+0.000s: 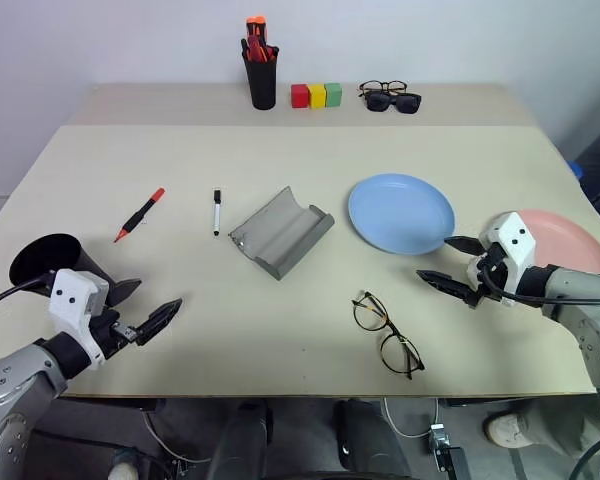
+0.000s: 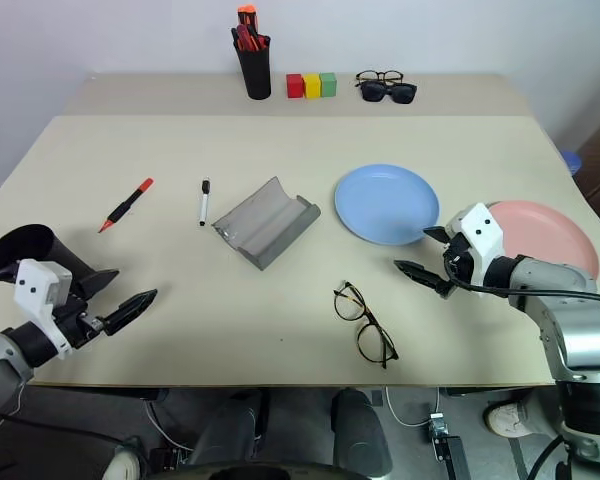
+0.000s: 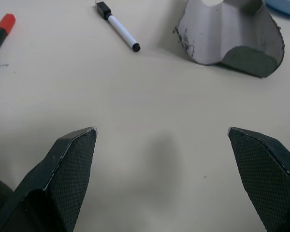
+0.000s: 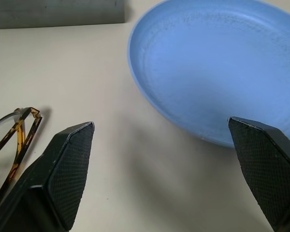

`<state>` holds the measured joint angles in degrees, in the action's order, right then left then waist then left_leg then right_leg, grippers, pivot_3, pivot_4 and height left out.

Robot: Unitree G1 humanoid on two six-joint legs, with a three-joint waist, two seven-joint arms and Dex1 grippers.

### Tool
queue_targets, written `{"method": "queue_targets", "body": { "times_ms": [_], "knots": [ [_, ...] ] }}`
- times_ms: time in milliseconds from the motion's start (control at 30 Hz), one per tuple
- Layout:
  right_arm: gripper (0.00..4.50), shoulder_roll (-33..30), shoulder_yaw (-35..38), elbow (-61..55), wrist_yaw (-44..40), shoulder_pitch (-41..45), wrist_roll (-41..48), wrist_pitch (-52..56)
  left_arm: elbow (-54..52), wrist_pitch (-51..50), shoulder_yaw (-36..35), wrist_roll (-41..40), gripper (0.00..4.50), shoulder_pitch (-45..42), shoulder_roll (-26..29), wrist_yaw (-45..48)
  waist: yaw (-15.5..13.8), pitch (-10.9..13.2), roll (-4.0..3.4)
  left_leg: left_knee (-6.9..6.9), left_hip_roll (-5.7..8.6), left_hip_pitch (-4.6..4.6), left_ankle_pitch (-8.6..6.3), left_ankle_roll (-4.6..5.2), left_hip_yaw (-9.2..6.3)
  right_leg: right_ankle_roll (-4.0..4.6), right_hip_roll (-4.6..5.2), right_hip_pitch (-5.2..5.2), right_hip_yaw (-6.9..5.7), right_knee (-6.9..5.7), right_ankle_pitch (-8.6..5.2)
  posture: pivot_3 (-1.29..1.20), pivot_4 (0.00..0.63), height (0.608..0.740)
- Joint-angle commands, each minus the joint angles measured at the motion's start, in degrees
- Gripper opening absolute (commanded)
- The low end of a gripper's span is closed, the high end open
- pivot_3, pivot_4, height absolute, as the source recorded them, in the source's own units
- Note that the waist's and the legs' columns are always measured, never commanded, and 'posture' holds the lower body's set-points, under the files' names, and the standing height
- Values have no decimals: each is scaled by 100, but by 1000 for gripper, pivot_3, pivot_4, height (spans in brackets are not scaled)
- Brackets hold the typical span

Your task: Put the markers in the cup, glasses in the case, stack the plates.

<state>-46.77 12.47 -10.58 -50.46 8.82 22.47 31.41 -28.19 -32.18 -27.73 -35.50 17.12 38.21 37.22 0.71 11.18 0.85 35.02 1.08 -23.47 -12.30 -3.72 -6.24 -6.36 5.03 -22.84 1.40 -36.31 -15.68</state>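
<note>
A red marker point(image 1: 140, 214) and a white marker with a black cap point(image 1: 217, 211) lie apart on the left half of the table. The grey case point(image 1: 280, 231) lies open at the centre. To its right is the light blue plate point(image 1: 401, 212), and the pink plate point(image 1: 565, 243) lies further right, partly behind my right arm. The glasses point(image 1: 387, 334) lie folded near the front edge. The black cup point(image 1: 45, 258) stands upright at the front left, beside my left arm. My left gripper point(image 1: 152, 298) is open and empty. My right gripper point(image 1: 435, 258), open and empty, hovers at the blue plate's near rim.
At the back stand a black pen holder with red-orange pens point(image 1: 262, 70), three coloured blocks point(image 1: 315, 95), and black sunglasses with a second clear pair point(image 1: 390, 97). Bare tabletop point(image 1: 280, 310) lies between my two grippers. The table's front edge runs just below the glasses.
</note>
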Motion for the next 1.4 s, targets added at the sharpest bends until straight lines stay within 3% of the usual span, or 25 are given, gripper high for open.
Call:
{"method": "queue_targets", "body": {
  "times_ms": [33,333,567,667,733,867,1067,1167,1400],
  "knots": [
    [4500,-47,116,51,64,192,-40,-204,-69,56,82,55,4470,-70,-7,-27,7,0,0,0,0,0,0,0,0,0,0,0,0,0,0,0,150,740],
    [4500,167,-208,82,128,535,-89,-354,-90,123,398,285,4470,-436,-135,-289,2,0,0,0,0,1,0,0,0,-1,-1,2,0,0,1,0,150,740],
    [4500,594,-554,-163,374,837,-62,-289,-59,-979,1587,1019,4470,-2358,-503,-1873,-7,1,2,15,7,1,1,0,-8,-43,-3,15,-1,1,24,0,150,740],
    [4500,909,-831,-349,467,1015,5,-204,1234,-2406,1847,1782,4470,-4589,-1797,-4011,-76,7,20,25,13,4,3,-1,-24,-67,-5,27,-11,-2,36,0,150,740],
    [4500,1058,-937,-451,530,1075,29,-126,2030,-2560,2042,2348,4470,-5346,-2141,-4612,-59,3,35,37,6,1,5,-4,-38,-72,-23,32,-16,0,45,0,150,740],
    [4500,1352,-1206,-804,705,1112,100,74,3709,-2458,2018,2617,4470,-6230,-2360,-4763,58,2,31,12,12,3,1,0,-18,-78,-12,17,-2,8,47,0,150,740],
    [4500,1692,-1439,-1350,986,1125,264,439,5926,-2035,1764,2491,4470,-7206,-2487,-4325,-14,4,29,9,5,-19,4,-4,-24,-67,-20,-16,-6,-8,40,0,150,740],
    [4500,1789,-1510,-1513,1075,1114,316,557,6372,-1914,1758,2543,3647,-7396,-2465,-4192,-7,4,29,22,20,-17,6,-7,-21,-83,-3,5,-7,2,48,0,150,740],
    [4500,1927,-1648,-1578,1164,1150,354,613,6184,-1738,1701,2622,135,-7349,-2385,-4178,8,4,29,22,22,-9,7,-9,-22,-89,-2,9,-7,-2,52,0,150,740]
  ]
}}
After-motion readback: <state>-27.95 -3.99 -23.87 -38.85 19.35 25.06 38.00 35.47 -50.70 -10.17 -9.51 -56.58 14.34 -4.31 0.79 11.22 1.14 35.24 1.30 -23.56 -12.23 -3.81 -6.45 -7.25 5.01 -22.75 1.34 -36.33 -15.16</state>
